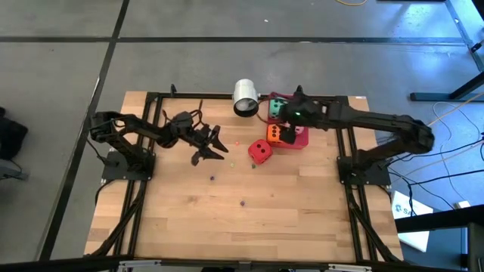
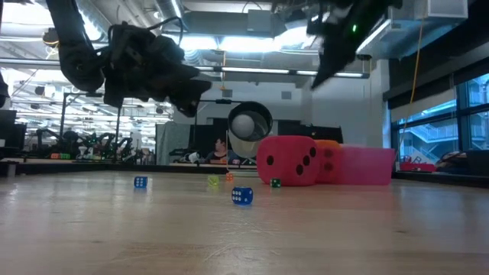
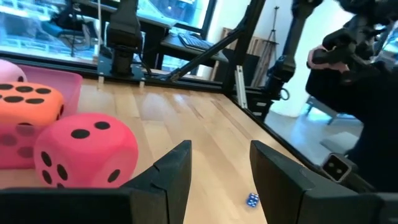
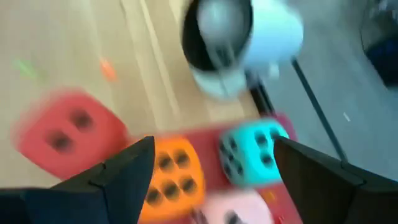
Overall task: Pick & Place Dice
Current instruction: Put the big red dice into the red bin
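Currently: right gripper [image 4: 211,168], jaws wide and empty, directly above the soft green cube die [image 4: 252,152]; soft orange cube die [image 4: 174,174] alongside.

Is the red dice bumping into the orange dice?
Cannot tell. In the high view the red dice and orange dice sit corner to corner, with neither gap nor contact plain.

1. White lamp [image 1: 245,97], at the table's far edge.
2. Red tray [image 1: 301,138], flat, just beside the lamp.
3. Small blue die [image 2: 242,195] on the wooden table [image 1: 227,219].
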{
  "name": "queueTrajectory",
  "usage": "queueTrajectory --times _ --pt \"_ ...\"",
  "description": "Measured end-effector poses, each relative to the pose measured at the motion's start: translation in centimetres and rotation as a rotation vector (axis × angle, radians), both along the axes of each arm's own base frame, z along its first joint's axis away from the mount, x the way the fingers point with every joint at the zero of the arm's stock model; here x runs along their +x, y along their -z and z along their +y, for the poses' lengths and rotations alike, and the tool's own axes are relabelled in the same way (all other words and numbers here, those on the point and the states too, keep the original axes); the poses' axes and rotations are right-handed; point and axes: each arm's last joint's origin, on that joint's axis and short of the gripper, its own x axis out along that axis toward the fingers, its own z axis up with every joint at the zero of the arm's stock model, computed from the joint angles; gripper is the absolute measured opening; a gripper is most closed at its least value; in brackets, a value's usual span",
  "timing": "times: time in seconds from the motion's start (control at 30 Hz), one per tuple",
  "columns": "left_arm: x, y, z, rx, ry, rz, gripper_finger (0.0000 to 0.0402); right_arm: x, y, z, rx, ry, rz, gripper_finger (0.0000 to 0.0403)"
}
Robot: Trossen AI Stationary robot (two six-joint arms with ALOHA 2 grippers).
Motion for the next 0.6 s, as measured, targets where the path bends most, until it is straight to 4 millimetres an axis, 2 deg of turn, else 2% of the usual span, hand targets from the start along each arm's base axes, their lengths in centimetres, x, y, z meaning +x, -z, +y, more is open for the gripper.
queueTrajectory --times 0.1,0.2,0.43,0.6 --pt "-0.3 0.0 0.4 -0.016 0.020 0.007 0.0157 -0.5 -0.7 1.4 0.008 -0.023 -0.182 0.0325" --pt "-0.4 0.0 0.7 -0.016 0.023 0.007 0.0157 -0.8 -0.2 2.8 0.037 -0.056 -0.340 0.0325" --pt "-0.4 0.0 0.8 0.009 0.015 -0.004 0.0157 -1.0 3.1 6.9 0.141 -0.177 -0.627 0.0325" --pt "-0.4 0.0 0.7 0.003 0.004 0.000 0.0157 -1.6 6.3 9.8 0.219 -0.247 -0.793 0.0325"
